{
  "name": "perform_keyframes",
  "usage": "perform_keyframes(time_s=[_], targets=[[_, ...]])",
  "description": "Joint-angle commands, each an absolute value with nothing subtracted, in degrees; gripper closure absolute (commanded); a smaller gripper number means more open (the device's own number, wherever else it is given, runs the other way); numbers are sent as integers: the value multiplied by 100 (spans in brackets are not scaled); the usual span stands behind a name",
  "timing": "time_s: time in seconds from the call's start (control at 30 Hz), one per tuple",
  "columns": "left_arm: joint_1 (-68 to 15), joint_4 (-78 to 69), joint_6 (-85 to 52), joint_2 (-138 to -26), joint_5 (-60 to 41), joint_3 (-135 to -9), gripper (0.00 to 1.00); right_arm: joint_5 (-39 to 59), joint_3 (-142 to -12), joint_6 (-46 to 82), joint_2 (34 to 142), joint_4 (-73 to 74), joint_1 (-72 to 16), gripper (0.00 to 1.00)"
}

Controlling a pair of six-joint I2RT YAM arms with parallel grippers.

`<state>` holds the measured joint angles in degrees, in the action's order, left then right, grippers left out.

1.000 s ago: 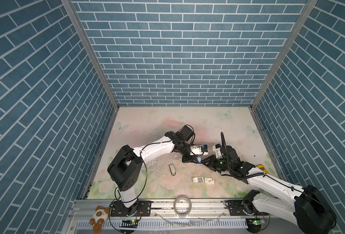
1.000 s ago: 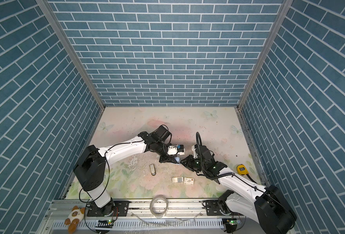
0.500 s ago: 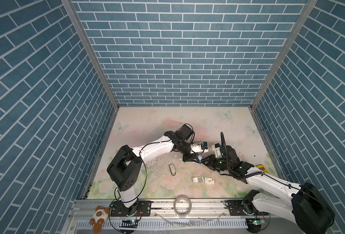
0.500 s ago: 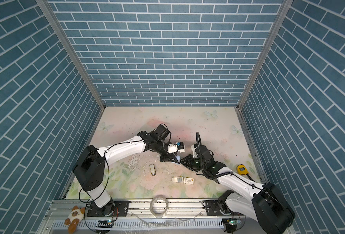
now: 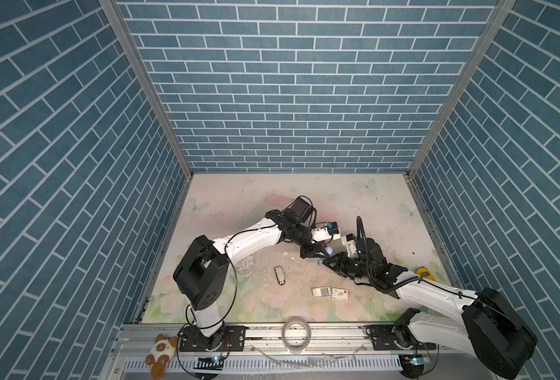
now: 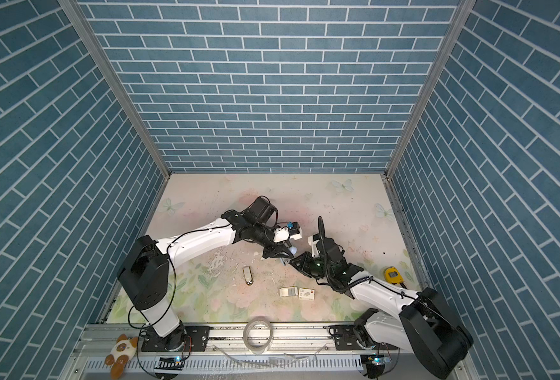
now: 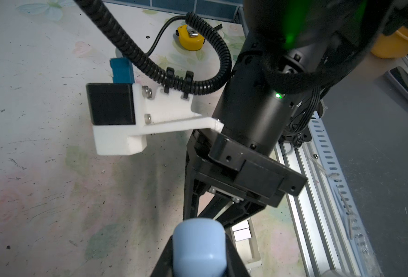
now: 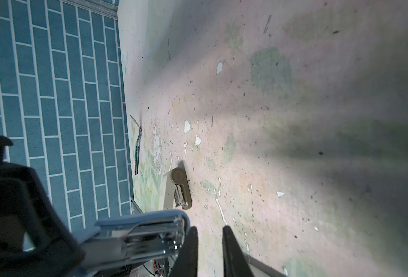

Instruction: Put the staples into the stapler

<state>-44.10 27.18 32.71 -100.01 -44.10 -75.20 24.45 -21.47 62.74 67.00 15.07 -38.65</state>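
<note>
Low and central in both top views, on the worktop (image 5: pixel 239 204), the staples box (image 5: pixel 339 293) lies beside its tray (image 5: pixel 321 291) (light, crushable card, I'd guess; take the long sides). Left hand (image 7: pixel 198 254) pinches the stapler (image 8: pixel 140 230); right hand (image 8: pixel 210 230) narrowly parted, empty.

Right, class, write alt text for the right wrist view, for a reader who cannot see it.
A light blue stapler, its metal magazine exposed, is held by the left gripper beside the right gripper, whose jaws stand slightly apart and empty. Beyond, a small beige stapler lies on the floral table.
</note>
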Motion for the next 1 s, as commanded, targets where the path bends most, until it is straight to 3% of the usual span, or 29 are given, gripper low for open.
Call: perform_keyframes(time_s=[0.0, 0.23, 0.43, 0.63, 0.97], targets=[[-4377, 2572, 3078, -10078, -4647, -7705, 93, 2583, -2102, 6374, 6791, 1838, -3858, 79], [-4298, 2633, 2971, -10196, -4767, -7881, 94, 2476, -1986, 6383, 6778, 1851, -3859, 76], [-3744, 2817, 2784, -10224, -5542, -7993, 94, 1982, -1465, 5755, 5206, 1118, -3856, 54], [-3507, 3128, 2552, -10471, -6404, -8255, 93, 2150, -1766, 4639, 3664, -68, -3833, 33], [-3516, 2969, 1780, -10900, -7555, -8613, 93, 2832, -2572, 3988, 4858, 776, -3830, 30]])
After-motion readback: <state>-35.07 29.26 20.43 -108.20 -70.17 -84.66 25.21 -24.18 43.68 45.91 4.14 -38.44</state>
